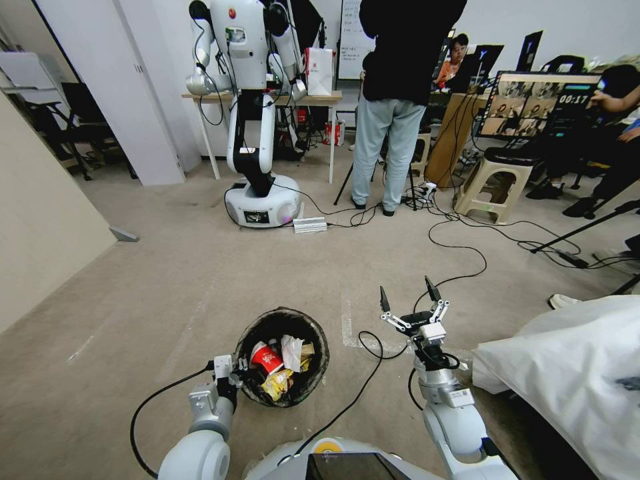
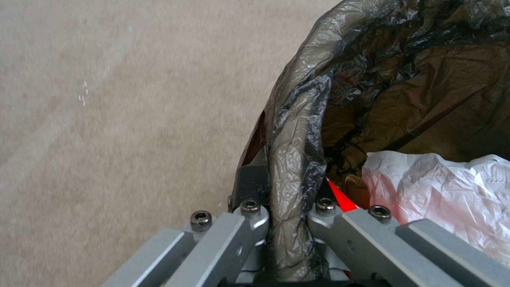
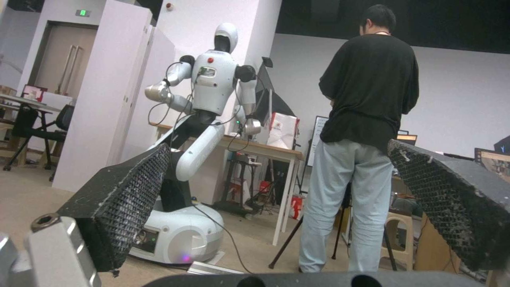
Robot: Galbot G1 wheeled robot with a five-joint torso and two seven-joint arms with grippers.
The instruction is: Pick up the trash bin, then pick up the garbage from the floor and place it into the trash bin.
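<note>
Low in the head view, just left of centre, the trash bin [image 1: 283, 365] is carried above the beige carpet, its crinkly black liner folded over the rim. The left gripper [image 1: 230, 379] sits at the bin's lower-left edge with its fingers pinching that rim; the left wrist view shows the grey fingers [image 2: 228, 235] pressed on either side of the liner-wrapped rim [image 2: 295, 159], one outside the wall and one inside. Inside the bin lies the garbage [image 1: 280, 367]: a red-and-white paper cup [image 1: 267, 359], a white tissue [image 1: 291, 350] and a yellow wrapper [image 1: 277, 383] (the tissue fills the lower right of the left wrist view, with a sliver of red beside it). To the right of the bin, lower centre-right of the head view, the right gripper [image 1: 408, 301] points upward and away from the robot, its two black-tipped fingers spread wide and holding nothing; the right wrist view shows the textured pads [image 3: 133, 195] far apart at the picture's sides. A large white plastic bag [image 1: 567, 373] lies at the lower right of the head view, and another white robot [image 1: 257, 113] stands in the upper left-centre.
</note>
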